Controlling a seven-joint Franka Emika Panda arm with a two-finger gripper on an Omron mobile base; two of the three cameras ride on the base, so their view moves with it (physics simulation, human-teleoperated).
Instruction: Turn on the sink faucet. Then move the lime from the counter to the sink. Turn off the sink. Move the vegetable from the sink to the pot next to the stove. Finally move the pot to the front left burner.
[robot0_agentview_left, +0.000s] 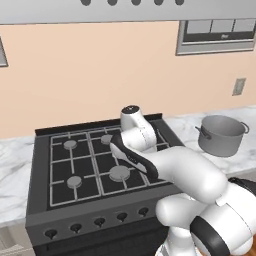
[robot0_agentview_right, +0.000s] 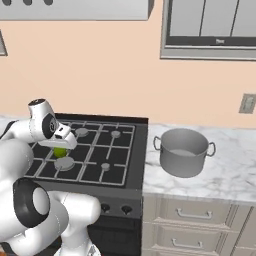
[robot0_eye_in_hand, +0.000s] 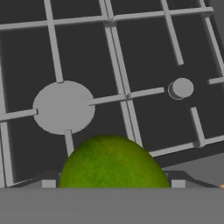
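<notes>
claw: over the stove (robot0_agentview_right: 85, 150), seen in the right base view at (robot0_agentview_right: 61, 148), clasping the lime (robot0_agentview_right: 60, 152) between its jaws; the hand view shows the lime (robot0_eye_in_hand: 113, 162) big and green at the bottom, tucked between the finger tips
lime: held above the black grates, over the burner caps (robot0_eye_in_hand: 64, 107), not in the pot
pot: standing on the marble table (robot0_agentview_right: 225, 175) to the right of the stove, well apart from the claw, in the right base view at (robot0_agentview_right: 184, 151) and in the left base view at (robot0_agentview_left: 222, 135); looks empty
step: judged to be carrying the lime across to the pot
risk, slip: the lime is round and glossy and the jaws stand wide on it, so a quick swing could let it roll out and drop through the grates, where it would be hard to pick up
risk, rim: coming in low from the stove side, the lime or the claw could strike the pot's near rim or handle (robot0_agentview_right: 157, 143) and push the pot along the table
risk, early release: letting go before the lime is over the pot's mouth would send it rolling across the table or off the edge
risk, arm: the elbow hangs over the front of the stove (robot0_agentview_left: 95, 170) and could brush the grates on a wide swing
</notes>
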